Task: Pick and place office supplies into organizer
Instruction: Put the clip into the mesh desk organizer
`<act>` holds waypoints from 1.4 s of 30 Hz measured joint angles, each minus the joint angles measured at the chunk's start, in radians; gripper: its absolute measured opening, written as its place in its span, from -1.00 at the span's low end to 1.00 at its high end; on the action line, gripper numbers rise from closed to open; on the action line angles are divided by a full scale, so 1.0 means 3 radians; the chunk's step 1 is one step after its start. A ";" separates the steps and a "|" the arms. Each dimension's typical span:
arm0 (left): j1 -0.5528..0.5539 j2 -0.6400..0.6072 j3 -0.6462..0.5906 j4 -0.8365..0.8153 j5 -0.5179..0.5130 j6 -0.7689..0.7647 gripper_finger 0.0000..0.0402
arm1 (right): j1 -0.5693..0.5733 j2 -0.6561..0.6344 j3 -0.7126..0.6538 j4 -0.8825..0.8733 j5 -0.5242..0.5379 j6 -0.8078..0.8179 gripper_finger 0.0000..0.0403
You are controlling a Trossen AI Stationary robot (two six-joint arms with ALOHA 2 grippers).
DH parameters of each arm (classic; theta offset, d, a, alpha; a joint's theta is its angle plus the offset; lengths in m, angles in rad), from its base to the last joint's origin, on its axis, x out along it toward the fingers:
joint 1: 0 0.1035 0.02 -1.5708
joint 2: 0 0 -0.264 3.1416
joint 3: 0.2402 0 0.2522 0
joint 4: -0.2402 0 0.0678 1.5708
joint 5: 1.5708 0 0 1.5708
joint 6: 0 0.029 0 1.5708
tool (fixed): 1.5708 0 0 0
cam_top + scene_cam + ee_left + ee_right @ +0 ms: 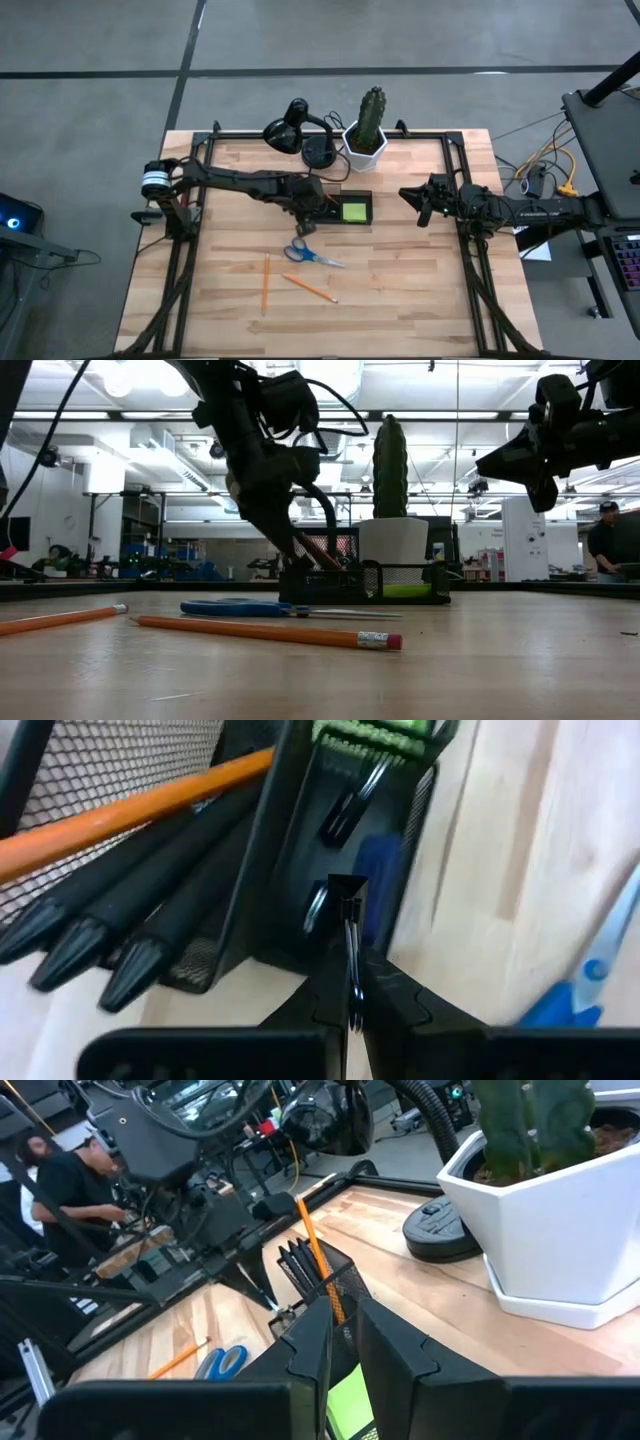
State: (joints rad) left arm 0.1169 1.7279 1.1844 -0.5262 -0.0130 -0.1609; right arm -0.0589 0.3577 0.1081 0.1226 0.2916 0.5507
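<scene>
The black mesh organizer (362, 195) stands at the table's middle, in front of the cactus pot. It holds dark pens (150, 910), an orange pencil (130, 810), the lime-green sticky pad (354, 211) and small dark binder clips (345, 810). My left gripper (350, 1005) is at the organizer's left end, shut on one small dark binder clip (347, 888) over a low compartment. The blue-handled scissors (308, 254) and two orange pencils (266, 283) lie flat on the wood nearer the front. My right gripper (416, 201) hovers right of the organizer, slightly open and empty. My left gripper pinches the binder clip's thin wire handle (352, 952) between its two fingertips. The fingers slant down into the organizer from the table's left. The clip's black body points away from the fingertips, over the compartment; whether it touches the floor I cannot tell.
A white hexagonal pot with a cactus (368, 135) and a black desk lamp (295, 130) stand just behind the organizer. A dark frame (190, 250) runs along the table's sides. People show in the room beyond (70, 1180). Bare wood lies at the front right (420, 290).
</scene>
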 joint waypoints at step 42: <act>-0.0041 0.0282 0.0302 -0.0168 0.0049 0.0385 -1.00 | 0.0000 0.0130 0.0000 0.0022 0.0000 0.0104 -0.79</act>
State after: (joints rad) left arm 0.1047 1.8126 1.2751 -0.5766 0.0015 -0.0455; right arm -0.0589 0.3965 0.1081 0.1291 0.2916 0.5819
